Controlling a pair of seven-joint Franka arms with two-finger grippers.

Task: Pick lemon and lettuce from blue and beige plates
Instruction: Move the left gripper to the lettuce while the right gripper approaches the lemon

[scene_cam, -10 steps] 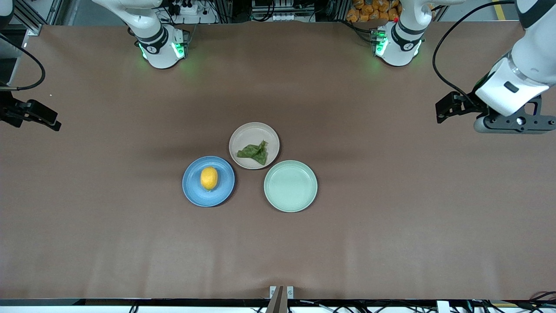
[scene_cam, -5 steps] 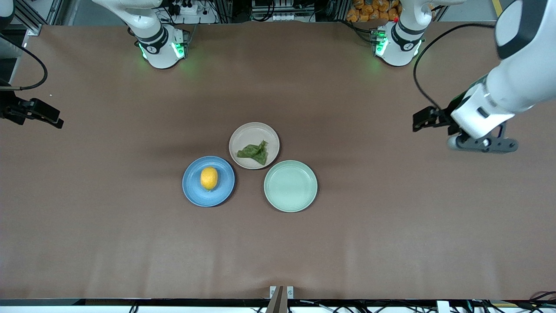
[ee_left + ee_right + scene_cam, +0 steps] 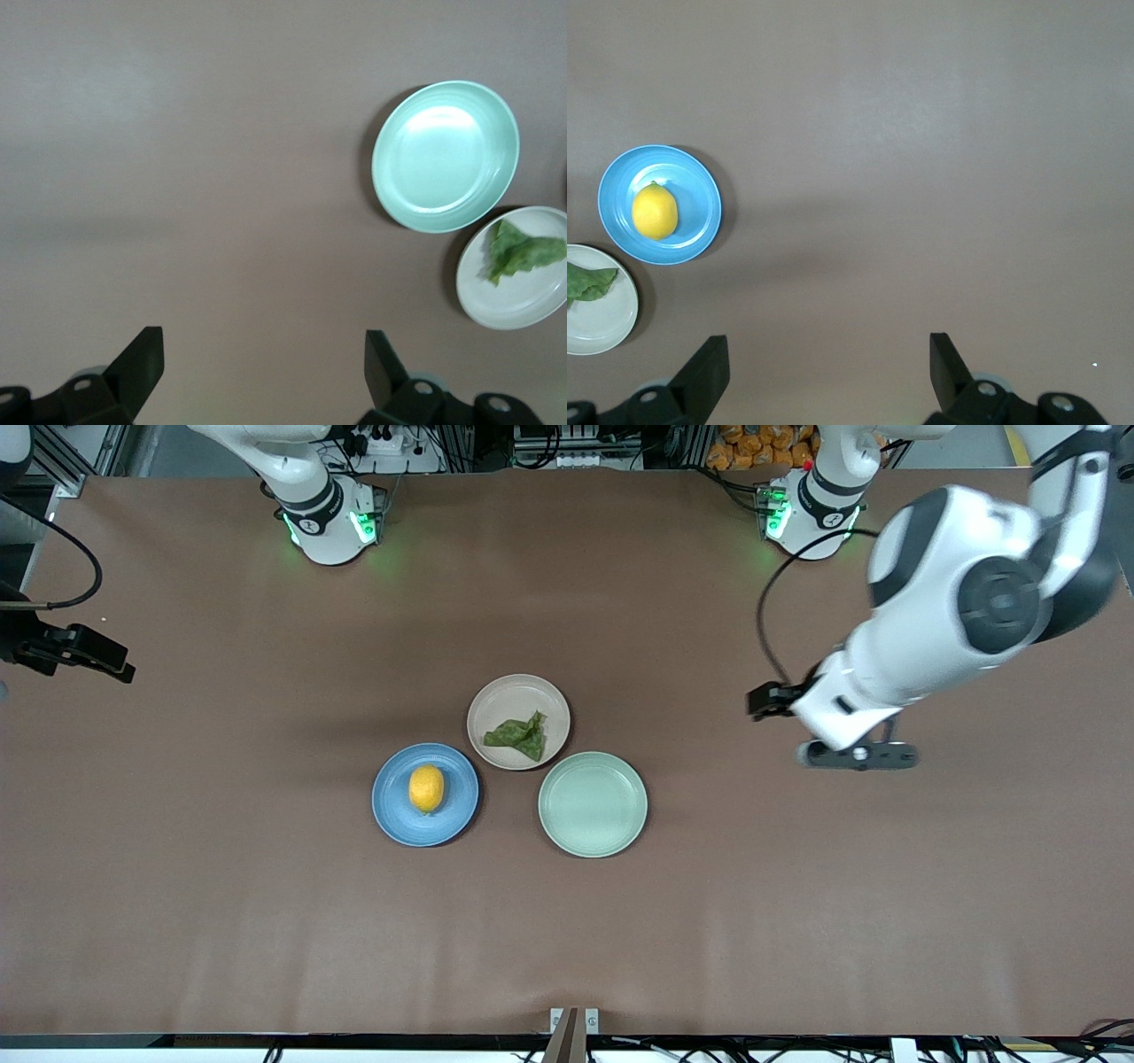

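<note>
Moved my left hand (image 3: 257,372) in toward the plates, fingers spread, empty, over bare worktop (image 3: 797,886). Right hand (image 3: 824,372) waits, open too. Lettuce (image 3: 516,735) on beige plate (image 3: 496,691): floppy, pinch a fold. Lemon (image 3: 426,788) on blue plate (image 3: 394,815): firm, slick, grip its middle.

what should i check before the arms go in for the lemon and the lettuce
1. Lemon sits on the blue plate, nothing over it: ok.
2. Lettuce lies on the beige plate, uncovered: ok.
3. Left gripper open, holding nothing, over bare table toward the left arm's end: ok.
4. Right gripper open, holding nothing, at the right arm's end of the table: ok.
5. Mint-green plate holds nothing and sits close beside the beige plate: ok, but watch it on approach.
6. Either gripper lined up over its target: not ok.
</note>
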